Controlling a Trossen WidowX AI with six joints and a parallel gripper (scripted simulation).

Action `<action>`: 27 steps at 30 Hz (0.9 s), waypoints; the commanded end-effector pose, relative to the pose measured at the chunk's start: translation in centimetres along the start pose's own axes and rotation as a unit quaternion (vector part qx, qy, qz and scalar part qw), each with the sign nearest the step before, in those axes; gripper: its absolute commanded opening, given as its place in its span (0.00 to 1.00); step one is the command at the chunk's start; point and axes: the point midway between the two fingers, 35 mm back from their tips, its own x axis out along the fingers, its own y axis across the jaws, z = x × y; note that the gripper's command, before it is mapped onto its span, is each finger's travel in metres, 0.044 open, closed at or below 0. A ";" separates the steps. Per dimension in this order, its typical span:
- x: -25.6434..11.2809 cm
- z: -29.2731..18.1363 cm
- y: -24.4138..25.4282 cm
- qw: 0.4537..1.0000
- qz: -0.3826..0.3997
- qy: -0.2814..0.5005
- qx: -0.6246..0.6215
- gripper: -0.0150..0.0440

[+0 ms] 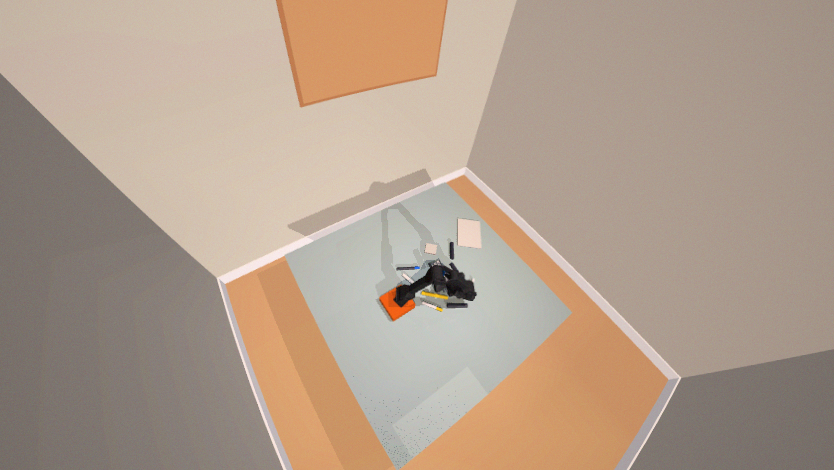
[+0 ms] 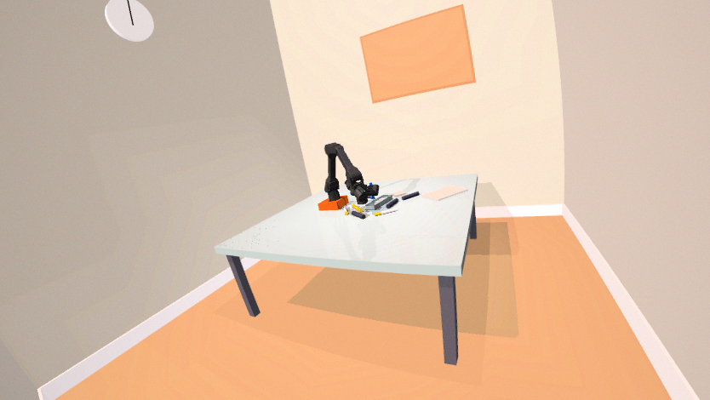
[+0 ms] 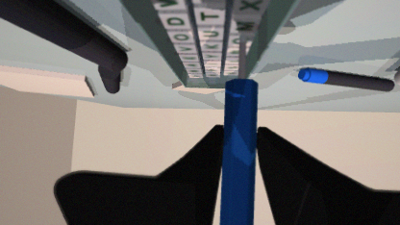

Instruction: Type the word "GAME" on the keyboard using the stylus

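Note:
My gripper (image 3: 239, 133) is shut on the blue stylus (image 3: 239, 154), which stands between the two black fingertips in the wrist view. The stylus's thin grey tip reaches over the keyboard (image 3: 209, 29) (image 2: 380, 202) and ends at the key marked M (image 3: 246, 27), in the right-hand row of that view. Whether the tip touches or presses the key cannot be told. In the top view the arm (image 1: 438, 276) hides much of the keyboard. The G, A and E keys cannot be made out clearly.
A dark marker with a blue end (image 3: 356, 81) (image 1: 407, 267) lies right of the keyboard in the wrist view. Dark cylinders (image 3: 72, 38) (image 3: 112, 79) lie left of it. A yellow pen (image 1: 434, 295), a dark pen (image 1: 457, 305) and a pale pad (image 1: 469, 232) (image 2: 443, 192) are nearby.

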 end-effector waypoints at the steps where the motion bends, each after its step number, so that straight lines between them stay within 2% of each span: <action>1: 0.1 0.2 -0.1 1.000 -0.001 -0.002 -0.002 0.39; 27: 0.4 0.7 -0.1 1.000 -0.001 -0.002 -0.002 0.39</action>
